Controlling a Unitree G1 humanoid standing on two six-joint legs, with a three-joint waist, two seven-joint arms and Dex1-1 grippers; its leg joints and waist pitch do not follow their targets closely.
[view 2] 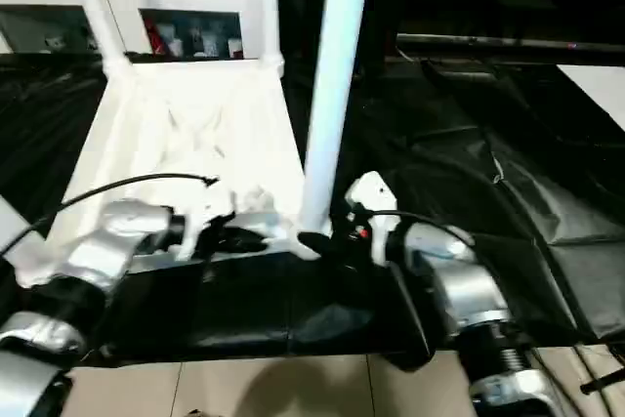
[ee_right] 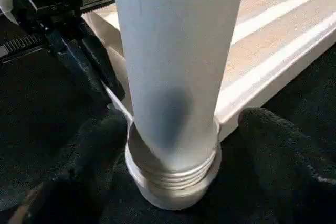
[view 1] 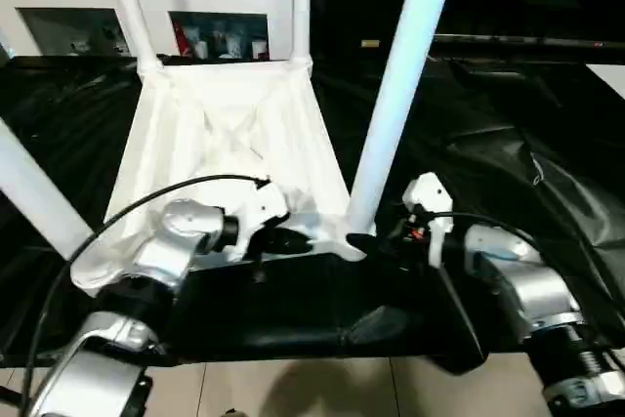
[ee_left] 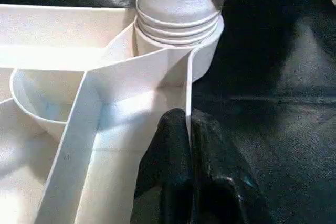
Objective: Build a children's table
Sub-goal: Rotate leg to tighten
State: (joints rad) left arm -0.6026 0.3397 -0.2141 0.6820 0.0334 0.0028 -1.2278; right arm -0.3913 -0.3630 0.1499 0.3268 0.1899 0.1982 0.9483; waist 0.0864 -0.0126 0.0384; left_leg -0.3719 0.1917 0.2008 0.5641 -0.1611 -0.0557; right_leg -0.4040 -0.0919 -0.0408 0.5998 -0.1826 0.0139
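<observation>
table top (view 1: 229, 134) is upside down with legs up; the near leg (view 1: 395, 95) shows threads, not tight. left gripper (ee_left: 186, 129) pinches its rim; right gripper (ee_right: 173, 129) is open around that leg.

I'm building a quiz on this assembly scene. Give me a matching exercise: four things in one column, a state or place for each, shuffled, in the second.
Things:
1. left gripper
2. right gripper
3. near right leg
4. table top

States:
A. lies underside up on the black drape
B. shut on the table top's rim
C. stands in a corner socket, threads still showing
D. fingers apart on either side of the leg's base

Pairs: 1-B, 2-D, 3-C, 4-A
</observation>
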